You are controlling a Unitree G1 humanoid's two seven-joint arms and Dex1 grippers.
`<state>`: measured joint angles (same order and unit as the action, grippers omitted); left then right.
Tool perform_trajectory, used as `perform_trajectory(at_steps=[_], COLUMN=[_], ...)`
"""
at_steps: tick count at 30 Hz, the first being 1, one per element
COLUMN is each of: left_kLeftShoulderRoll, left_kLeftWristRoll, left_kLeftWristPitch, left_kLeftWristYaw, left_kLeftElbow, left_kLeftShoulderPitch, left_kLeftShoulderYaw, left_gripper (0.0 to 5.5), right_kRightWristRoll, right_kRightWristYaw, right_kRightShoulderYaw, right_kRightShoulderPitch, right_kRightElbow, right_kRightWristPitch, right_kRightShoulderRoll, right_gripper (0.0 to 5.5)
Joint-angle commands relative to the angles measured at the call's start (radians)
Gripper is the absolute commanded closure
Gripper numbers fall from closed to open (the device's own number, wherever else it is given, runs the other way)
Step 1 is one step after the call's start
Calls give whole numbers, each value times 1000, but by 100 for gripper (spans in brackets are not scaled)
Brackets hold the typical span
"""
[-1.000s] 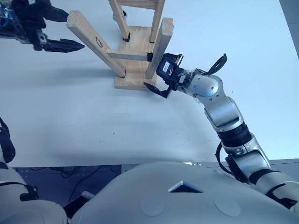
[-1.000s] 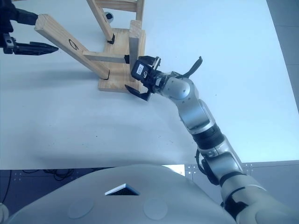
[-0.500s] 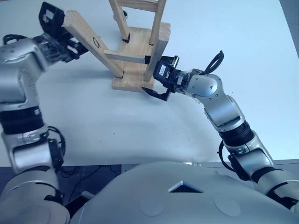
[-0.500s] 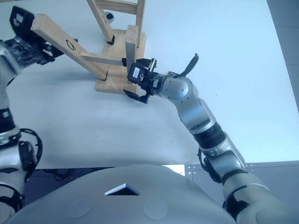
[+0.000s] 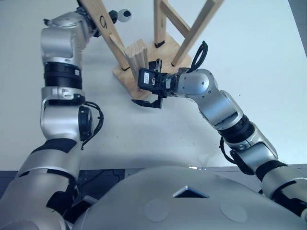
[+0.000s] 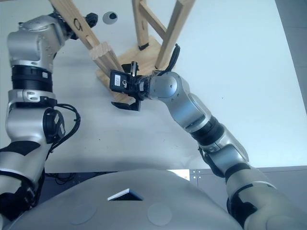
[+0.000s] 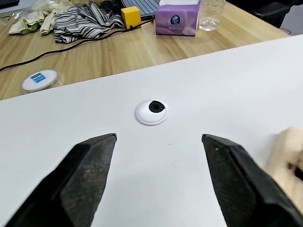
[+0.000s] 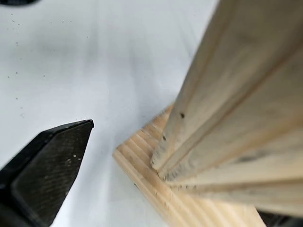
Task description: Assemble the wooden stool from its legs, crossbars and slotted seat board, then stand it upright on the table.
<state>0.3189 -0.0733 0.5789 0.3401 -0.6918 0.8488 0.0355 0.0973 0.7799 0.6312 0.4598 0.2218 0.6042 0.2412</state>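
The wooden stool rests upside down, its slotted seat board [image 5: 122, 74] flat on the white table and its legs pointing up. The near leg [image 5: 135, 53] points toward my head. At the seat board's front edge my right gripper [image 5: 144, 91] is open; one black finger [image 8: 47, 175] hangs over the table, and the near leg [image 8: 227, 94] rises close beside it. My left gripper [image 7: 158, 139] is open and empty at the far-left leg [image 5: 103, 24], a bit of wood [image 7: 284, 151] beside one finger. A crossbar [image 5: 175, 17] joins the far legs.
A round googly eye lies on the table behind the stool. Bare white table [image 5: 120, 134] spreads in front and to the right. Beyond the table's far edge stands a wooden desk [image 7: 94, 52] with clutter.
The stool has turned on the table, its legs now standing steeper. My left arm has swung in to the far-left leg. The right gripper has slid left along the seat board's front.
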Motion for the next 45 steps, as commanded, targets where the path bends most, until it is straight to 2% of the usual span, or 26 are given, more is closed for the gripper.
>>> perform_trajectory(at_steps=[1,4,7,10,11,13,14,16,19,22,24,31,34,36,42,45], left_kLeftShoulderRoll=[6,71,137,209,247,322,358,417,490,497,478,349,285,270,349,387], left_kLeftWristRoll=[35,27,0,-57,-81,-144,-187,-265,-331,-391,-419,-449,-425,-406,-353,-334], left_kLeftWristPitch=[-143,-232,-262,-214,-179,-105,-55,43,152,234,254,276,255,236,176,137], left_kLeftWristYaw=[-46,-62,-22,100,157,271,329,420,523,555,553,467,436,426,480,531], left_kLeftElbow=[-145,-115,21,237,326,487,568,700,892,1032,1085,1071,1028,998,926,862], left_kLeftShoulderPitch=[60,22,-98,-269,-337,-451,-506,-598,-736,-804,-817,-747,-719,-704,-710,-701], left_kLeftShoulderYaw=[6,54,99,129,135,158,177,200,150,92,64,-20,-79,-100,-116,-135], left_gripper=[219,219,219,219,219,219,219,219,219,219,219,219,219,251,349,355], right_kRightWristRoll=[-20,-57,-103,-206,-279,-412,-421,-388,-329,-289,-316,-299,-295,-307,-325,-322], right_kRightWristYaw=[-11,-15,16,92,151,277,323,360,341,248,261,333,374,405,477,482], right_kRightShoulderYaw=[-24,-93,-178,-349,-451,-664,-735,-774,-683,-606,-567,-490,-454,-434,-372,-349], right_kRightShoulderPitch=[29,-13,-81,-131,-143,-158,-169,-188,-201,-129,-105,42,51,33,-66,-111], right_kRightElbow=[38,132,280,398,417,371,288,135,-16,-194,-252,-555,-583,-552,-363,-286], right_kRightWristPitch=[17,90,193,304,332,347,310,220,67,-101,-174,-335,-348,-330,-242,-210], right_kRightShoulderRoll=[-27,23,131,270,329,445,522,631,621,459,373,275,263,261,315,336], right_gripper=[59,59,59,59,59,59,59,59,59,59,59,59,59,56,169,214])
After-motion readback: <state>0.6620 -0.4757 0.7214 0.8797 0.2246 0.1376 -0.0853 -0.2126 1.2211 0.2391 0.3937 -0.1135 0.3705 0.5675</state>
